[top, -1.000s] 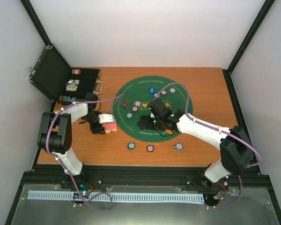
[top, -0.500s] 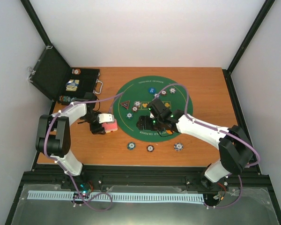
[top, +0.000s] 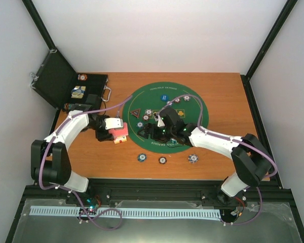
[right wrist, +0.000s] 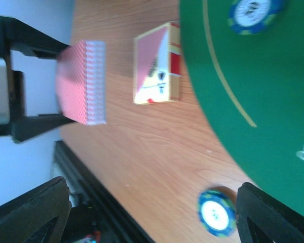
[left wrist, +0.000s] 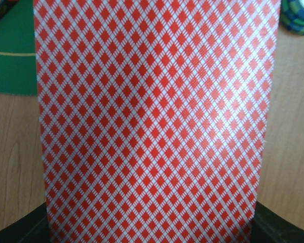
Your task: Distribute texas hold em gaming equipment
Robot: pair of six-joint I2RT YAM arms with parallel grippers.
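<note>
The right gripper (top: 145,130) has slid slightly left over the green mat (top: 192,109), toward the left gripper (top: 115,132), which stays clamped on the red-backed deck (left wrist: 152,121) just off the mat, so the right's wide-open jaws look ready to draw a card for dealing.

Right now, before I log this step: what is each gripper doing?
Left gripper: closed on the red-backed card deck.
Right gripper: open, holding nothing.

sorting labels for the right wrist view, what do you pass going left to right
red-backed cards → small card box → blue chip low in the picture → blue chip at the top edge
</note>
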